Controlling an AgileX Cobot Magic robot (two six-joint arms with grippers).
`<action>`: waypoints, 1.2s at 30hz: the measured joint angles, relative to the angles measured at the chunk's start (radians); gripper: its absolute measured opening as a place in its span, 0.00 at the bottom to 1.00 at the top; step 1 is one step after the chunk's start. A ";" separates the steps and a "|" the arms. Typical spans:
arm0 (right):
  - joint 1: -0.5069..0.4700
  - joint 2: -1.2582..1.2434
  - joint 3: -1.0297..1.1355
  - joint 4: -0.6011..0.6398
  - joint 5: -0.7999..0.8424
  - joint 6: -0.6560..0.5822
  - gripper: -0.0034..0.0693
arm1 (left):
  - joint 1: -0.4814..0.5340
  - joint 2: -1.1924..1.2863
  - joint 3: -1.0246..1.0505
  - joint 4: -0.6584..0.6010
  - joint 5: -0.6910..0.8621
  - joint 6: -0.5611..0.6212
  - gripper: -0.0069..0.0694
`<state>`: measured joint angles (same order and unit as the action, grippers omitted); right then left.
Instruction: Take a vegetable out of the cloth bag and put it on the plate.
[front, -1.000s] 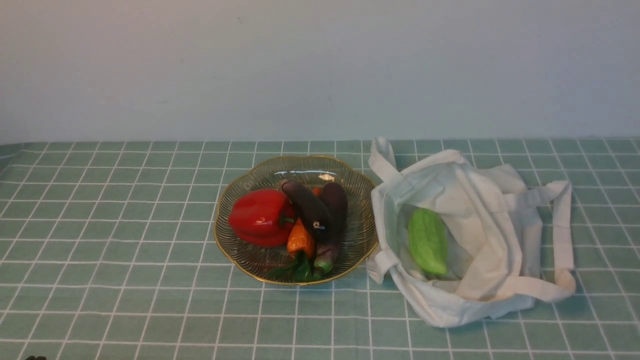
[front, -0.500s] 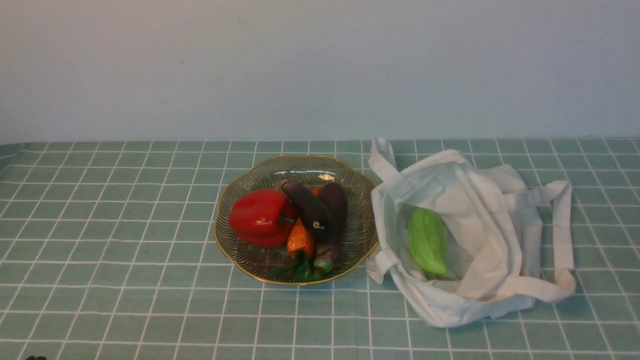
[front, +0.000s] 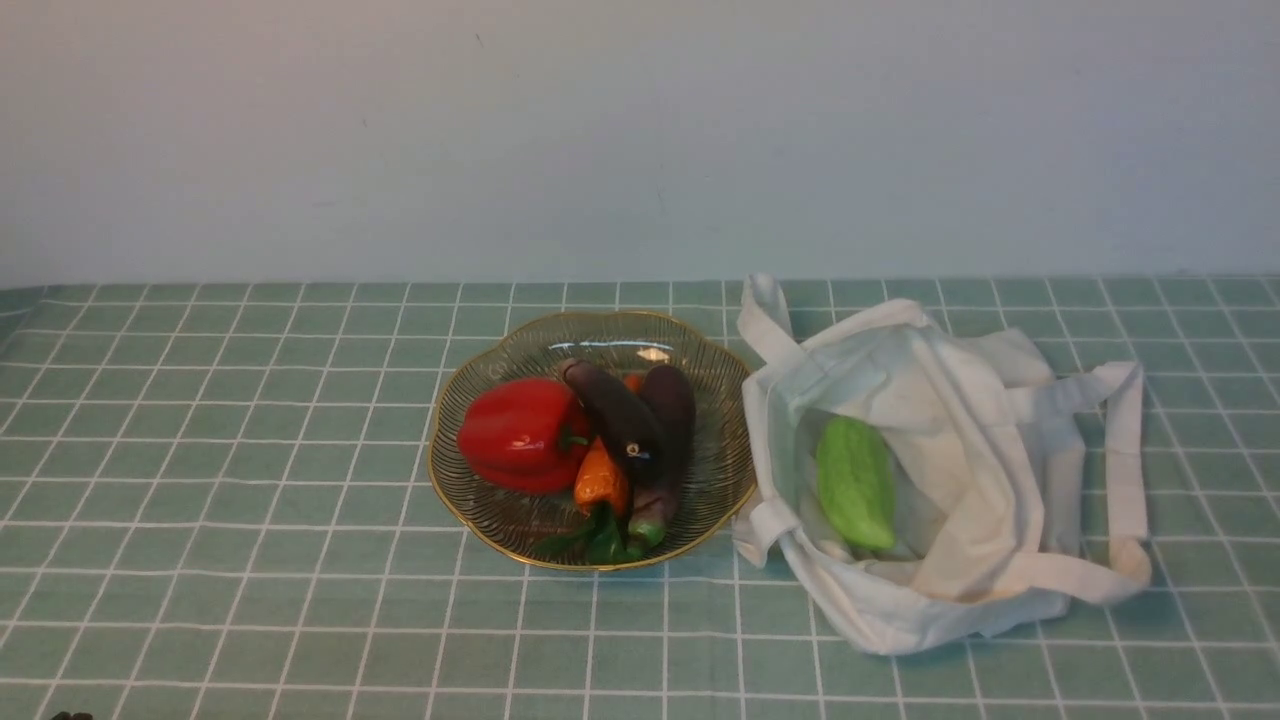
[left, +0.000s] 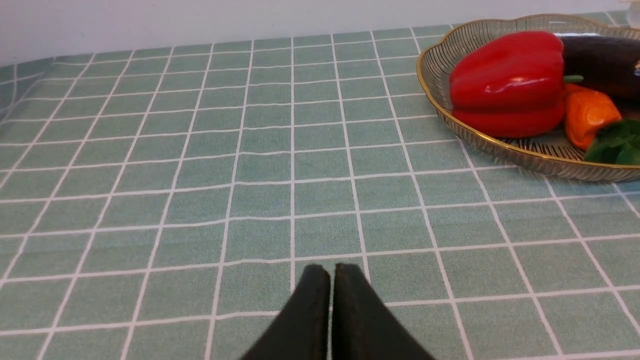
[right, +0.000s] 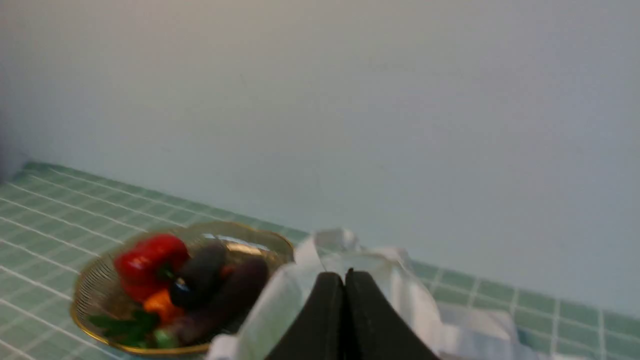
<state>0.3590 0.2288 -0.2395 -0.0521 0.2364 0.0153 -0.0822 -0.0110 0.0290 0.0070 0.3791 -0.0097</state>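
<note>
The vegetable, a glossy near-black eggplant with a small white spot, lies slantwise on the plate, resting across the other produce. It also shows in the wrist views. To the plate's right the white cloth bag sits slumped open. Neither gripper appears in the front view. My left gripper is shut and empty, low over the tablecloth on the plate's left. My right gripper is shut and empty, raised on the near side of the bag.
On the plate also lie a red bell pepper, a small orange pepper, a paler purple eggplant and some green leaves. A light-green bumpy gourd lies inside the bag. A green checked cloth covers the table.
</note>
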 joint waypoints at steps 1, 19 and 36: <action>-0.033 -0.021 0.027 0.000 0.014 0.000 0.03 | 0.000 0.000 0.000 0.000 0.000 0.000 0.09; -0.250 -0.239 0.267 0.000 0.117 0.000 0.03 | 0.000 0.000 0.000 0.000 0.000 0.000 0.09; -0.319 -0.239 0.265 0.000 0.123 0.000 0.03 | 0.000 0.000 0.000 0.000 0.000 0.000 0.09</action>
<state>0.0398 -0.0105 0.0258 -0.0521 0.3594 0.0153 -0.0822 -0.0110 0.0290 0.0070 0.3791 -0.0097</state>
